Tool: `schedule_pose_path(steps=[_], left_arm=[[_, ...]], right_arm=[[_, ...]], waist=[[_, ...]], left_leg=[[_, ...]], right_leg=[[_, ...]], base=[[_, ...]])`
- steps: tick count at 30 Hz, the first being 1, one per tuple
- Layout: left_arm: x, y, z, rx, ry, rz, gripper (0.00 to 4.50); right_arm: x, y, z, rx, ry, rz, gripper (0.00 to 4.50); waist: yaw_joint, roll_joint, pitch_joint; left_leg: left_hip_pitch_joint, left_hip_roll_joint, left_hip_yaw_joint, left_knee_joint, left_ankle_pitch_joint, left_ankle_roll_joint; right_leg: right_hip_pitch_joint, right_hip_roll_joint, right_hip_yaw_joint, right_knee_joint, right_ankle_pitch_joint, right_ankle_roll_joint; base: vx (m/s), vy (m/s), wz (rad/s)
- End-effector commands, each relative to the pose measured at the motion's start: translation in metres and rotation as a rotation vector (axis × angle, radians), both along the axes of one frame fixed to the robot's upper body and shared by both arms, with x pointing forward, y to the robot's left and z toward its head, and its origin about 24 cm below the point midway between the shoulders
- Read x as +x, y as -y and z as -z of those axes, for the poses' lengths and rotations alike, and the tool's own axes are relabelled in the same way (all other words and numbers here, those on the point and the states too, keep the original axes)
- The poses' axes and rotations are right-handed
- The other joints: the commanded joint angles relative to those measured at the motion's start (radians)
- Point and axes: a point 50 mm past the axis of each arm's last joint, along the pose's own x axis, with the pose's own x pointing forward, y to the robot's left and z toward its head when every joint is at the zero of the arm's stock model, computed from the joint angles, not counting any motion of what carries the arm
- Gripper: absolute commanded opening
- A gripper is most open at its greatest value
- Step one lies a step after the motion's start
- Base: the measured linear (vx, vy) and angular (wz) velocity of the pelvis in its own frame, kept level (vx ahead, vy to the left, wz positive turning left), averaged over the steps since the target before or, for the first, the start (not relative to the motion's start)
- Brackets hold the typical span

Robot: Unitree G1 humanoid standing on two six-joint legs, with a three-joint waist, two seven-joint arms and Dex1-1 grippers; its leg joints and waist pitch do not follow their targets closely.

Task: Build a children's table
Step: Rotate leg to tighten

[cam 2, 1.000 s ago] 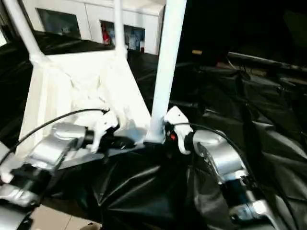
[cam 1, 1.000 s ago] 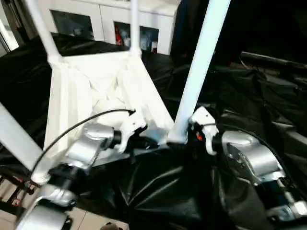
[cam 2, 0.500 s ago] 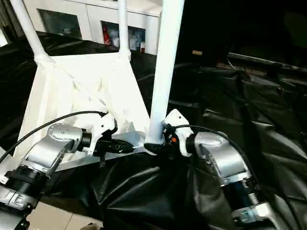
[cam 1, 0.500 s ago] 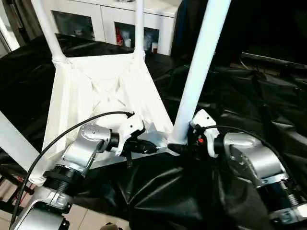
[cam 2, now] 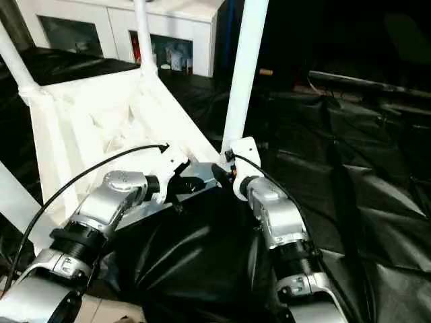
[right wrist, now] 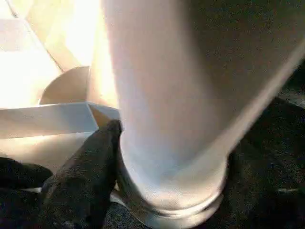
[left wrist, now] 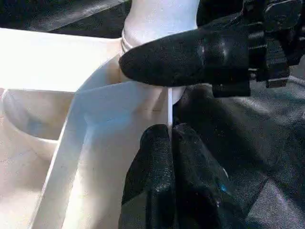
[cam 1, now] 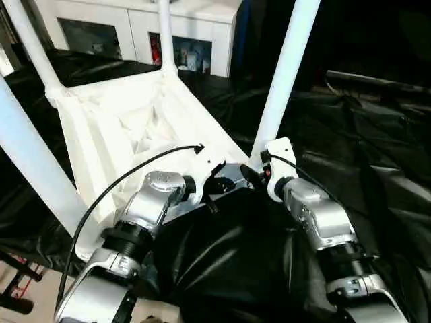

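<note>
Head views: table top (cam 1: 128,121) inverted on black sheet (cam 1: 377,168), 4 legs up; near-right leg (cam 1: 283,74) in corner socket. Task looks nearly done; seating check, flip remain.
Left wrist: left gripper (left wrist: 170,143) pinched on thin top rim.
Right wrist: right gripper (cam 1: 252,176) around leg base, fairly wide; firm hold unclear.

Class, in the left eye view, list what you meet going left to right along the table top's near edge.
Near left leg → left gripper → right gripper → near right leg
</note>
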Motion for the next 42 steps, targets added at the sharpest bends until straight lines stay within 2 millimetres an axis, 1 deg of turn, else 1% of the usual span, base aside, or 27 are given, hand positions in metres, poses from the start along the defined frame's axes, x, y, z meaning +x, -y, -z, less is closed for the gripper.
schedule_pose_path(steps=[1, 3, 5, 7, 8, 9, 10, 11, 13, 14, 15, 16, 17, 18, 19, 21, 22, 26, 28, 30, 36, 37, 38, 39, 40, 41, 42], left_arm=[[-0.002, 0.03, -0.018, -0.08, 0.058, 0.106, 0.0], [-0.003, 0.029, -0.018, -0.078, 0.058, 0.109, 0.0], [-0.008, 0.023, -0.016, -0.068, 0.053, 0.162, 0.0], [-0.011, 0.02, -0.015, -0.068, 0.047, 0.197, 0.0], [-0.014, 0.018, -0.016, -0.07, 0.046, 0.237, 0.0], [-0.016, 0.016, -0.016, -0.071, 0.045, 0.265, 0.0], [-0.018, 0.013, -0.016, -0.065, 0.043, 0.299, 0.0], [-0.018, 0.013, -0.016, -0.065, 0.043, 0.299, 0.0], [-0.024, 0.006, -0.015, -0.047, 0.031, 0.366, 0.0], [-0.024, 0.005, -0.015, -0.046, 0.03, 0.371, 0.0], [-0.026, 0.003, -0.014, -0.038, 0.023, 0.399, 0.0], [-0.034, -0.004, -0.013, -0.036, -0.013, 0.485, 0.0], [-0.034, -0.004, -0.013, -0.036, -0.013, 0.485, 0.0], [-0.036, -0.006, -0.013, -0.035, -0.021, 0.513, 0.0], [-0.038, -0.008, -0.013, -0.029, -0.033, 0.534, 0.0], [-0.04, -0.011, -0.014, -0.021, -0.044, 0.555, 0.0], [-0.04, -0.013, -0.014, -0.015, -0.055, 0.565, 0.0], [-0.043, -0.017, -0.014, -0.008, -0.077, 0.588, 0.0], [-0.044, -0.018, -0.014, -0.006, -0.087, 0.599, 0.0], [-0.045, -0.018, -0.014, -0.006, -0.086, 0.599, 0.0], [-0.042, -0.014, -0.013, -0.024, -0.074, 0.563, 0.0], [-0.039, -0.012, -0.013, -0.029, -0.063, 0.527, 0.0], [-0.034, -0.01, -0.014, -0.033, -0.04, 0.476, 0.0], [-0.034, -0.01, -0.014, -0.033, -0.04, 0.476, 0.0], [-0.025, -0.004, -0.015, -0.04, -0.012, 0.392, 0.0], [-0.023, -0.004, -0.015, -0.041, -0.008, 0.378, 0.0], [-0.017, 0.0, -0.015, -0.043, 0.009, 0.319, 0.0]], right_arm=[[-0.006, -0.025, 0.007, 0.054, -0.06, -0.105, 3.71], [-0.005, -0.024, 0.006, 0.055, -0.056, -0.105, 3.89], [-0.005, -0.015, -0.002, 0.05, -0.015, -0.183, 4.02], [-0.007, -0.01, -0.006, 0.047, 0.001, -0.233, 4.23], [-0.009, -0.005, -0.008, 0.038, 0.01, -0.288, 4.35], [-0.011, -0.002, -0.01, 0.03, 0.015, -0.328, 4.35], [-0.015, 0.003, -0.013, 0.012, 0.02, -0.398, 4.43], [-0.015, 0.003, -0.013, 0.012, 0.02, -0.398, 4.43], [-0.023, 0.011, -0.019, -0.009, 0.021, -0.513, 4.43], [-0.023, 0.012, -0.019, -0.009, 0.021, -0.519, 4.43], [-0.026, 0.015, -0.021, -0.014, 0.019, -0.558, 4.43], [-0.032, 0.025, -0.026, -0.025, 0.014, -0.644, 4.43], [-0.032, 0.025, -0.026, -0.025, 0.014, -0.644, 4.43], [-0.034, 0.027, -0.027, -0.029, 0.013, -0.665, 4.43], [-0.035, 0.029, -0.028, -0.032, 0.016, -0.686, 4.43], [-0.036, 0.031, -0.029, -0.034, 0.017, -0.7, 4.27], [-0.037, 0.032, -0.029, -0.034, 0.017, -0.707, 4.08], [-0.038, 0.033, -0.03, -0.024, 0.012, -0.726, 3.76], [-0.043, 0.031, -0.029, -0.015, -0.006, -0.758, 3.67], [-0.044, 0.031, -0.029, -0.015, -0.009, -0.764, 3.36], [-0.05, 0.02, -0.021, 0.026, -0.024, -0.775, 2.91], [-0.047, 0.018, -0.019, 0.027, -0.015, -0.736, 2.83], [-0.042, 0.016, -0.016, 0.025, -0.005, -0.667, 2.83], [-0.042, 0.016, -0.016, 0.025, -0.005, -0.667, 2.64], [-0.03, 0.014, -0.01, 0.011, 0.01, -0.506, 2.64], [-0.028, 0.014, -0.009, 0.007, 0.012, -0.471, 2.6], [-0.02, 0.014, -0.004, 0.008, -0.008, -0.349, 2.54]], waist=[[0.007, 0.001, -0.072], [0.007, 0.001, -0.072], [0.01, 0.002, -0.073], [0.01, 0.001, -0.074], [0.011, 0.004, -0.076], [0.011, 0.001, -0.078], [0.015, 0.001, -0.077], [0.015, 0.002, -0.077], [0.018, 0.003, -0.079], [0.023, 0.002, -0.08], [0.026, 0.003, -0.078], [0.031, 0.001, -0.078], [0.033, 0.001, -0.077], [0.035, 0.002, -0.074], [0.04, 0.001, -0.074], [0.045, 0.002, -0.072], [0.049, 0.001, -0.072], [0.052, 0.0, -0.071], [0.052, -0.001, -0.071], [0.053, -0.001, -0.072], [0.052, 0.001, -0.075], [0.052, 0.003, -0.075], [0.051, 0.002, -0.074], [0.05, 0.001, -0.075], [0.045, 0.002, -0.071], [0.043, 0.002, -0.068], [0.04, 0.0, -0.072]], left_leg=[[0.003, 0.016, 0.001, -0.071, -0.173, 0.027], [0.004, 0.015, 0.002, -0.07, -0.181, 0.026], [0.005, 0.017, 0.0, -0.071, -0.188, 0.028], [0.002, 0.018, 0.001, -0.069, -0.165, 0.04], [0.002, 0.018, 0.001, -0.068, -0.153, 0.043], [0.001, 0.019, 0.001, -0.066, -0.139, 0.051], [0.002, 0.02, 0.001, -0.066, -0.133, 0.058], [0.002, 0.02, 0.002, -0.065, -0.129, 0.063], [0.004, 0.021, 0.003, -0.063, -0.118, 0.072], [0.006, 0.022, 0.003, -0.063, -0.117, 0.076], [0.007, 0.023, 0.004, -0.064, -0.126, 0.078], [0.011, 0.025, 0.005, -0.064, -0.135, 0.077], [0.011, 0.026, 0.004, -0.065, -0.143, 0.077], [0.01, 0.025, 0.007, -0.066, -0.156, 0.075], [0.015, 0.026, 0.007, -0.066, -0.171, 0.066], [0.016, 0.027, 0.007, -0.067, -0.183, 0.055], [0.019, 0.026, 0.008, -0.068, -0.198, 0.046], [0.017, 0.024, 0.005, -0.069, -0.22, 0.028], [0.013, 0.024, 0.003, -0.07, -0.21, 0.025], [0.012, 0.024, 0.003, -0.07, -0.204, 0.027], [0.009, 0.023, 0.002, -0.069, -0.185, 0.029], [0.008, 0.023, 0.001, -0.07, -0.181, 0.025], [0.009, 0.022, 0.003, -0.069, -0.184, 0.024], [0.007, 0.021, 0.002, -0.068, -0.184, 0.021], [0.006, 0.018, 0.003, -0.07, -0.203, 0.01], [0.008, 0.017, 0.003, -0.07, -0.227, 0.002], [0.008, 0.014, 0.0, -0.069, -0.23, -0.012]], right_leg=[[0.062, -0.049, 0.048, -0.071, -0.269, -0.17], [0.061, -0.05, 0.048, -0.072, -0.276, -0.171], [0.064, -0.051, 0.047, -0.072, -0.281, -0.168], [0.066, -0.049, 0.049, -0.066, -0.23, -0.179], [0.067, -0.05, 0.049, -0.063, -0.21, -0.187], [0.069, -0.049, 0.049, -0.059, -0.177, -0.197], [0.071, -0.048, 0.048, -0.058, -0.158, -0.206], [0.07, -0.049, 0.05, -0.055, -0.145, -0.209], [0.069, -0.049, 0.051, -0.051, -0.122, -0.223], [0.071, -0.05, 0.051, -0.05, -0.114, -0.229], [0.069, -0.049, 0.051, -0.051, -0.121, -0.232], [0.066, -0.051, 0.052, -0.052, -0.135, -0.234], [0.067, -0.051, 0.051, -0.052, -0.146, -0.233], [0.064, -0.052, 0.053, -0.056, -0.17, -0.228], [0.062, -0.052, 0.053, -0.059, -0.202, -0.222], [0.059, -0.052, 0.053, -0.062, -0.228, -0.216], [0.057, -0.053, 0.054, -0.065, -0.257, -0.207], [0.056, -0.054, 0.053, -0.071, -0.331, -0.175], [0.058, -0.052, 0.052, -0.07, -0.326, -0.168], [0.059, -0.052, 0.052, -0.07, -0.323, -0.163], [0.059, -0.052, 0.051, -0.066, -0.291, -0.172], [0.061, -0.052, 0.051, -0.064, -0.285, -0.175], [0.059, -0.051, 0.051, -0.067, -0.287, -0.175], [0.059, -0.051, 0.051, -0.065, -0.287, -0.175], [0.057, -0.052, 0.048, -0.072, -0.338, -0.162], [0.053, -0.05, 0.046, -0.079, -0.381, -0.153], [0.056, -0.053, 0.046, -0.08, -0.421, -0.134]], base=[[0.0, 0.0, 0.0], [0.0, 0.0, 0.0], [0.0, 0.0, 0.0], [0.0, 0.0, 0.0], [0.0, 0.0, 0.0], [0.0, 0.0, 0.0], [0.0, 0.0, 0.0], [0.0, 0.0, 0.0], [0.0, 0.0, 0.0], [0.0, 0.0, 0.0], [0.0, 0.0, 0.0], [0.0, 0.0, 0.0], [0.0, 0.0, 0.0], [0.0, 0.0, 0.0], [0.0, 0.0, 0.0], [0.0, 0.0, 0.0], [0.0, 0.0, 0.0], [0.0, 0.0, 0.0], [0.0, 0.0, 0.0], [0.0, 0.0, 0.0], [0.0, 0.0, 0.0], [0.0, 0.0, 0.0], [0.0, 0.0, 0.0], [0.0, 0.0, 0.0], [0.0, 0.0, 0.0], [0.0, 0.0, 0.0], [0.0, 0.0, 0.0]])
